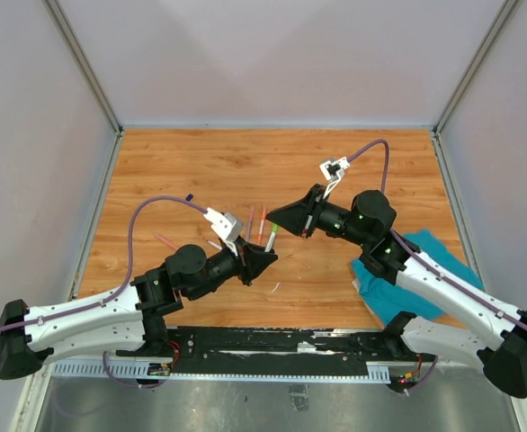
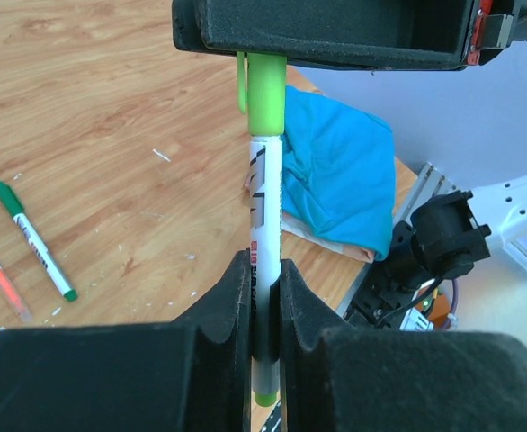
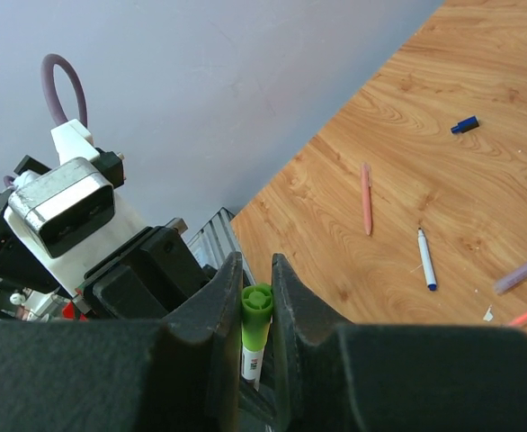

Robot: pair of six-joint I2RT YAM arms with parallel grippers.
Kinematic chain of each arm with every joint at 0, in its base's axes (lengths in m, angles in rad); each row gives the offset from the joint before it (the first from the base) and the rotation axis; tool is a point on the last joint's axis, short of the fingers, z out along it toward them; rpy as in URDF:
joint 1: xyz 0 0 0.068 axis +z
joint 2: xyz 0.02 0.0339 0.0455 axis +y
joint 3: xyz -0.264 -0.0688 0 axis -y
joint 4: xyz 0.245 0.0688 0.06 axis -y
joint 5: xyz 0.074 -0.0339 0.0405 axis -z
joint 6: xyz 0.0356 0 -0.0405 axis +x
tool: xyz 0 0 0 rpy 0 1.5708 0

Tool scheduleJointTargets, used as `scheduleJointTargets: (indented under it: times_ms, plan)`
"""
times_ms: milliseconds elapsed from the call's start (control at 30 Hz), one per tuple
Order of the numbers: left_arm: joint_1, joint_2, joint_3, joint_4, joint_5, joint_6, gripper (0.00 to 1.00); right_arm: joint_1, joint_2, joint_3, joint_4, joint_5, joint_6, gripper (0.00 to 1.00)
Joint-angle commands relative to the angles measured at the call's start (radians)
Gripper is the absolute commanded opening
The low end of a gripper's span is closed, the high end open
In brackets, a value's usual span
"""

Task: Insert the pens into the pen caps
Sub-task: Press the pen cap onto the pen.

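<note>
Left pincer (image 2: pixel 263 274): clamped shut on the lower barrel of a white-barrelled marker pen with lime-green ends (image 2: pixel 265 207), which it holds clear of the wooden tabletop (image 1: pixel 200 171).
Right pincer (image 3: pixel 256 263): drawn in narrow on a lime-green plastic cap (image 3: pixel 256 310), with one finger against each side of it.
Pen and cap: the cap sits over the pen's upper end, in line with the barrel. Whether it is pushed fully home cannot be told.
Where: mid-tabletop, between the two arms, the pincers facing each other nose to nose.
Loose on the wood: a slim pink pen (image 3: pixel 366 198) towards the left, a small dark blue cap (image 3: pixel 464 125) further off, and a white pen with a dark green cap (image 2: pixel 34 238) lying flat.
Near right: a crumpled teal cloth (image 1: pixel 430 261) beside the right arm.
</note>
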Motion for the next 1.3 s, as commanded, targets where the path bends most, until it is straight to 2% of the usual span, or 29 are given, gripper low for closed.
scheduleJointTargets:
  times_ms: [0, 333, 567, 1267]
  plan:
    - [-0.007, -0.013, 0.056, 0.072, 0.006, -0.004, 0.01, 0.047, -0.011, -0.058, 0.009, -0.035, -0.012, 0.01]
    - [-0.006, -0.028, 0.069, 0.085, 0.020, -0.019, 0.00, 0.163, -0.038, -0.150, -0.025, 0.057, -0.127, 0.01]
    - [-0.006, -0.037, 0.079, 0.102, 0.025, -0.027, 0.00, 0.228, -0.042, -0.228, 0.020, 0.111, -0.110, 0.01]
    - [-0.007, -0.089, 0.093, 0.114, 0.008, -0.025, 0.01, 0.396, -0.038, -0.374, -0.005, 0.254, -0.086, 0.01]
